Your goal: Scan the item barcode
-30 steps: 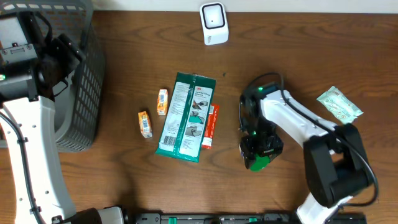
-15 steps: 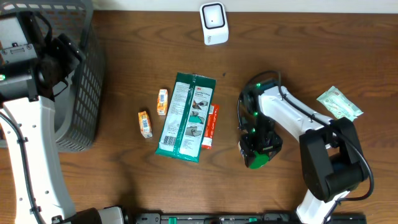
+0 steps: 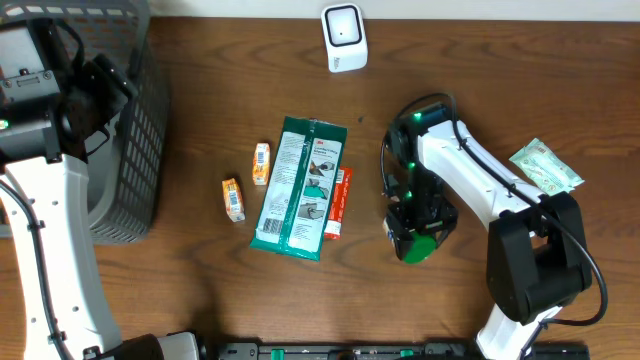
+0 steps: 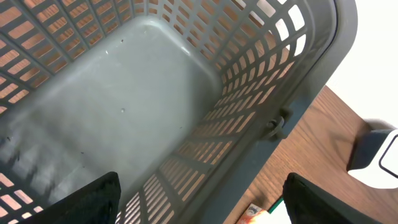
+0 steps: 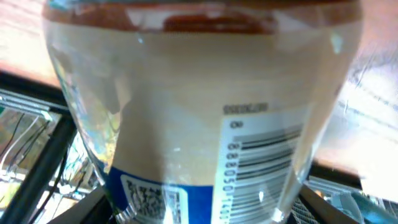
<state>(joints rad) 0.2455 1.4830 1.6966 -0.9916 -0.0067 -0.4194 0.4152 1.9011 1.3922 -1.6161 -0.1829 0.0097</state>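
Gripping the bottle (image 5: 186,112) in the right gripper (image 3: 417,240), jaws part-closed around it, you could let its smooth wall slip or turn the barcode (image 5: 264,165) off the scanner (image 3: 343,38) well beyond them; your left gripper (image 4: 202,200) gapes empty above the basket (image 4: 155,93).

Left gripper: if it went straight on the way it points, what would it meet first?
The basket: the left gripper points into it, open, with nothing before the bare grey floor. Depth is unclear, so the slatted wall might come first.
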